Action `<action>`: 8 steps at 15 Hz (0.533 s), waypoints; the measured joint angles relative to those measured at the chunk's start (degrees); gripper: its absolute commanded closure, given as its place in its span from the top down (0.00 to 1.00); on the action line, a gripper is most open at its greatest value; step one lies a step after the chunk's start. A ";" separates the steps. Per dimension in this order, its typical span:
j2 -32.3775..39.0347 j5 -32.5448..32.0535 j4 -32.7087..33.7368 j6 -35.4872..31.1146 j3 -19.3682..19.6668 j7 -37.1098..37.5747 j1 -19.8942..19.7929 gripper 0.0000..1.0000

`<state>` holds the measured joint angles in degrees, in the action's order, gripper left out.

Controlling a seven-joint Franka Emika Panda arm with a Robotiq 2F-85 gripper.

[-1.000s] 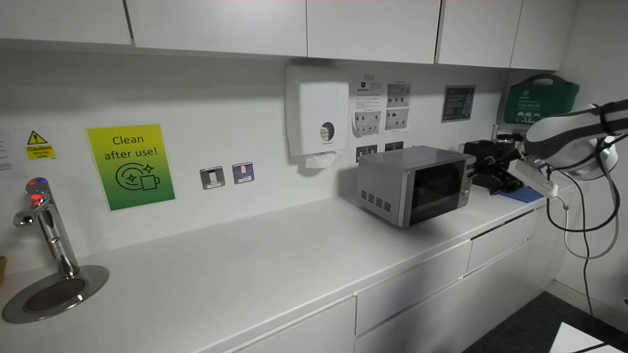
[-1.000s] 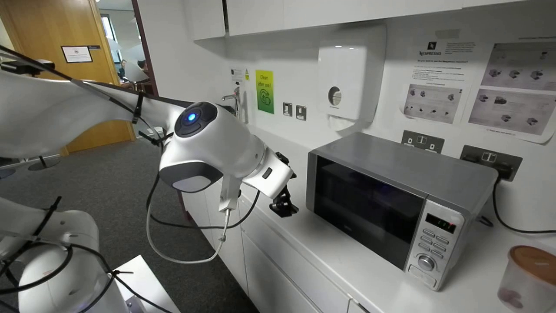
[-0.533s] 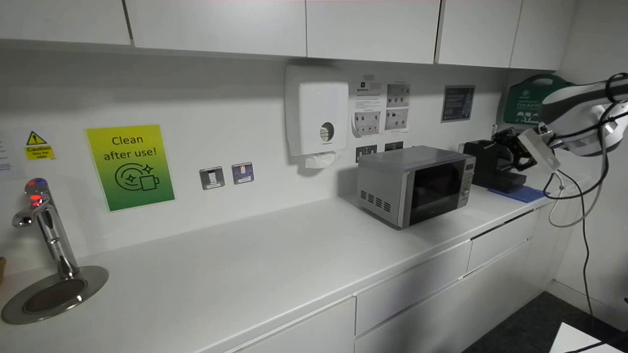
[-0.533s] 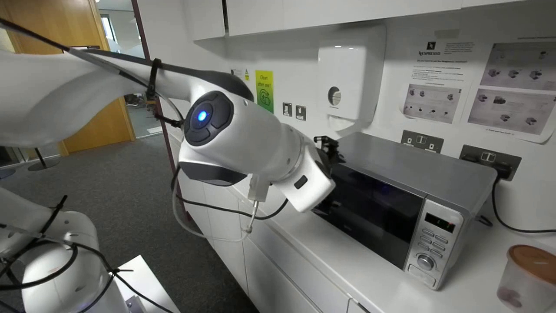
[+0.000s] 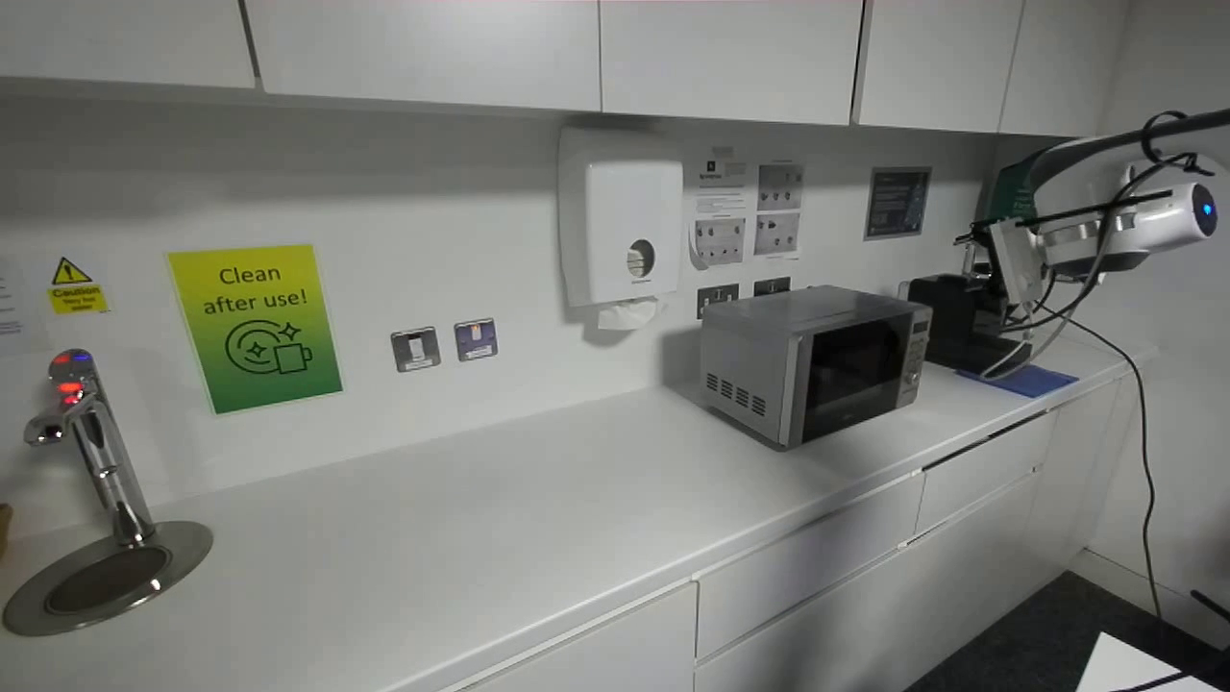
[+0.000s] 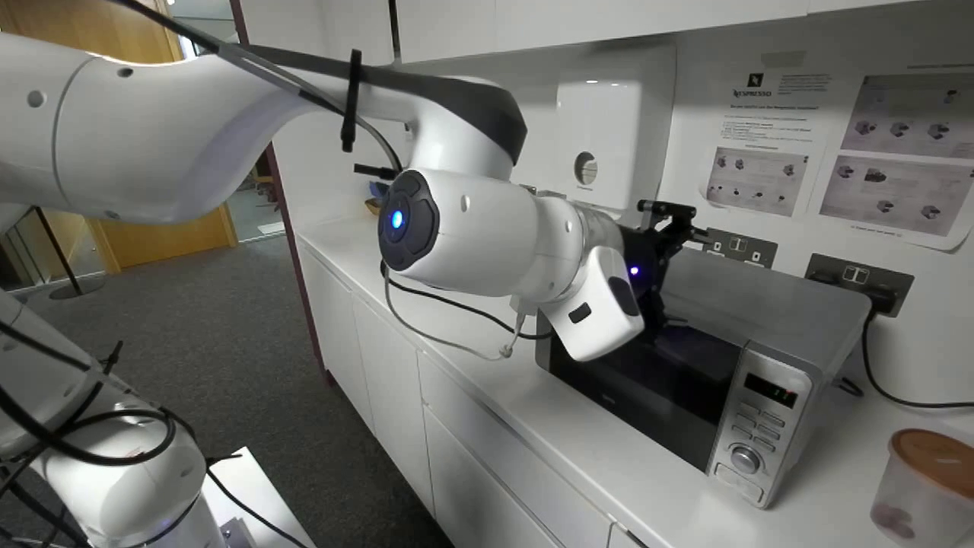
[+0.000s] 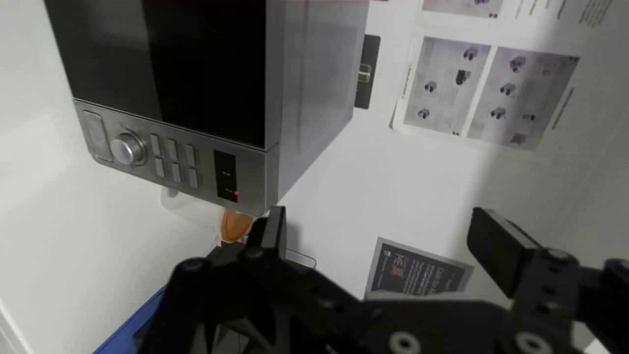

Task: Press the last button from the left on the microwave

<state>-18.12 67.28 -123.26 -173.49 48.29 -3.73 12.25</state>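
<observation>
White counter (image 5: 480, 509), set against a white wall (image 5: 432, 192) below a row of cupboards (image 5: 432, 53). My gripper (image 7: 376, 221), seen in the wrist view, has its 2 fingertips (image 7: 496, 250) standing wide apart, with wall and a dark notice (image 7: 417, 270) showing behind the gap. Seen in an exterior view, it overlaps the upper front edge of the microwave (image 6: 746, 323); whether the surfaces touch, I cannot tell. The microwave, silver-grey, rests on the counter with its dark window (image 6: 670, 403) beside a control panel (image 6: 772, 460). Panel parts, as my wrist view gives them: a lit display (image 7: 226, 174) with green marks and a red dot; 6 small buttons (image 7: 176, 172) in 2 rows of 3; a round knob (image 7: 127, 149); and 1 large flat key (image 7: 98, 135). Near the panel end stands a translucent tub (image 6: 913, 502) with an orange lid (image 6: 936, 460); behind, on the wall, 2 dark sockets (image 6: 749, 250) and printed sheets (image 6: 761, 171). Elsewhere, in an exterior view: a black appliance (image 5: 937, 322) beyond the microwave, a blue mat (image 5: 1038, 382) next to it, a white dispenser (image 5: 625, 192), a yellow-green poster (image 5: 255, 327) and, well apart, a tap (image 5: 110, 452) over a round drain (image 5: 183, 557).
</observation>
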 measured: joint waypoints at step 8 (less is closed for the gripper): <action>-0.44 13.97 5.09 -4.79 8.55 -18.95 10.25 1.00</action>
<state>-18.56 81.25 -118.18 -178.28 56.83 -22.68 22.50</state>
